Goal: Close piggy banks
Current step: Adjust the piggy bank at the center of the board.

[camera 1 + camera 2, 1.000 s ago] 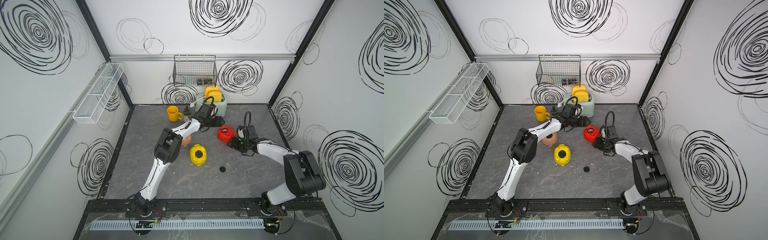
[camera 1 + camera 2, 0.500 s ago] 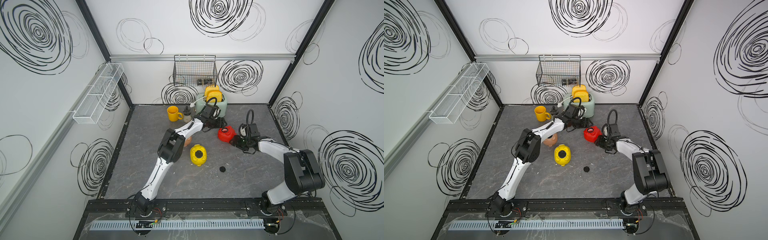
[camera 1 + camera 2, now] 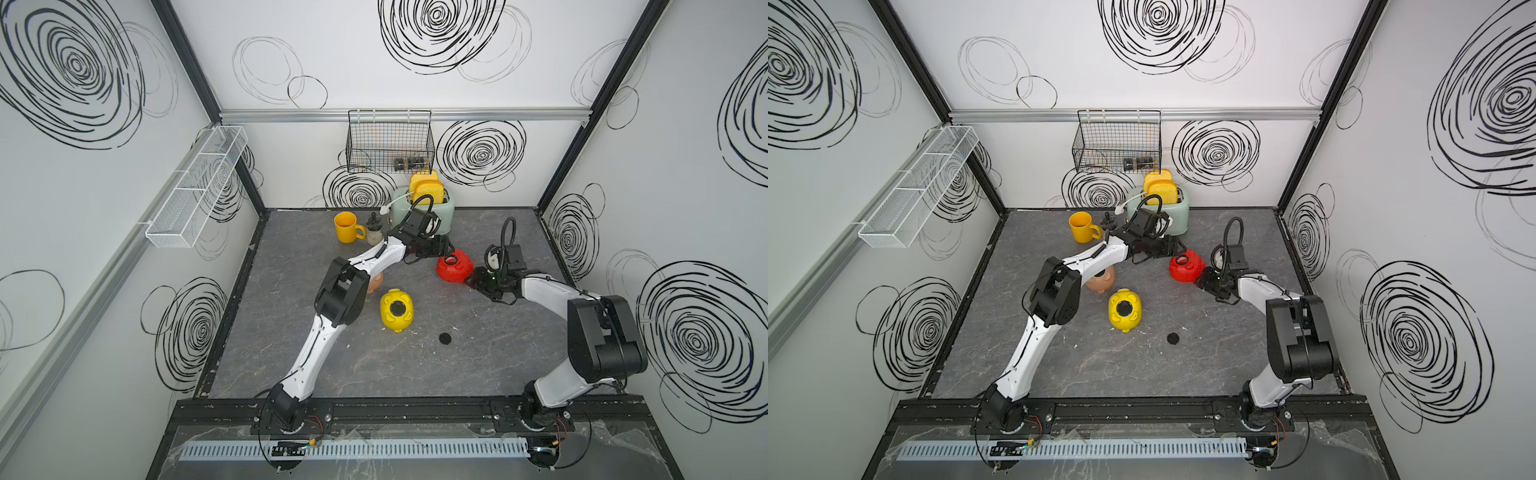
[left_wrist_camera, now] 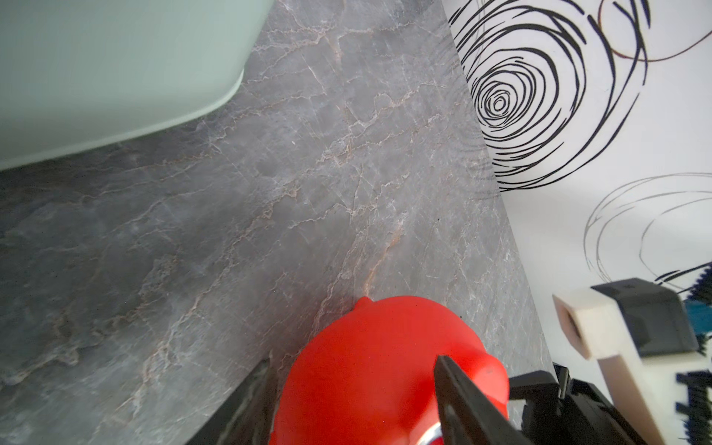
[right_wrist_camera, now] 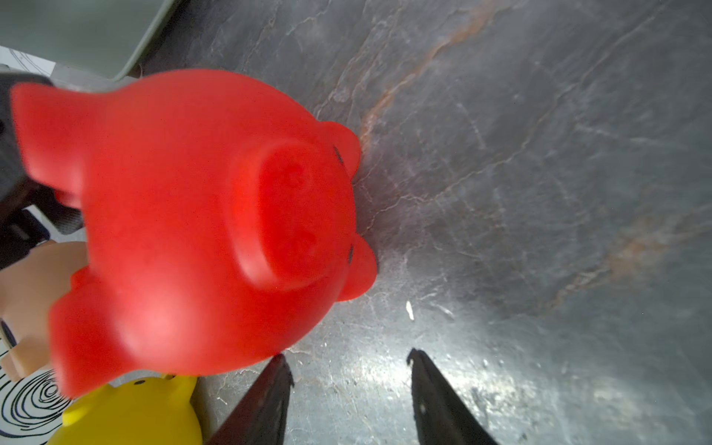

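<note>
Red pig (image 3: 454,269) lies belly up near the back edge of the desk (image 3: 415,374), hole open. Left claw (image 4: 354,366) pinches it; right claw (image 5: 347,353) is spread and empty. The pig looks slick, so it may pop out when the plug (image 3: 445,338) gets pushed in.

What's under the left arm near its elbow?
A pale pink piggy bank lies under the left arm. Only its rounded end shows; the arm covers the rest, so its belly hole can't be seen.

Two slim white-shelled arms (image 3: 318,345), bulky black elbow housings (image 3: 340,295), black looped wrist cables (image 3: 503,232)
</note>
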Robot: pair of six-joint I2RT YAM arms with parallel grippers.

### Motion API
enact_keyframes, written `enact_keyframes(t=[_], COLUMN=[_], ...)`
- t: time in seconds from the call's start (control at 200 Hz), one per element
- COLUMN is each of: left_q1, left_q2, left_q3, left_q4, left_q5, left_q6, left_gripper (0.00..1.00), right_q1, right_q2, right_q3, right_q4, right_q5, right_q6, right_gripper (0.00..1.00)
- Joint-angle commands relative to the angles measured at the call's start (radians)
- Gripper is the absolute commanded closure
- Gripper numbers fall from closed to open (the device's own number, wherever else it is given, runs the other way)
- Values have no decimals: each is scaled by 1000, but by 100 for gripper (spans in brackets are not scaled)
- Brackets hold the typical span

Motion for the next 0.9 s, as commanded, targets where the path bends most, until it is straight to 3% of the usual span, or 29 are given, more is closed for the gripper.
enact_keyframes(t=[0.0, 0.18, 0.71, 0.896], left_q1=[3, 12, 45, 44], left_q2=[-61, -100, -237, -247], left_q3=[-38, -73, -194, -190], left_q4=[-22, -80, -35, -12], left_q5=[37, 2, -20, -103], left_q6=[-2, 0, 8, 29], left_gripper=[32, 32, 30, 33], right_q1=[-11, -22, -59, -58], right_q2=[19, 31, 63, 21], right_q3=[41, 62, 95, 53], right_q4=[6, 13, 3, 27], right_q5=[-22, -32, 2, 68], right_q6=[9, 24, 43, 91], right_gripper=[47, 47, 48, 47])
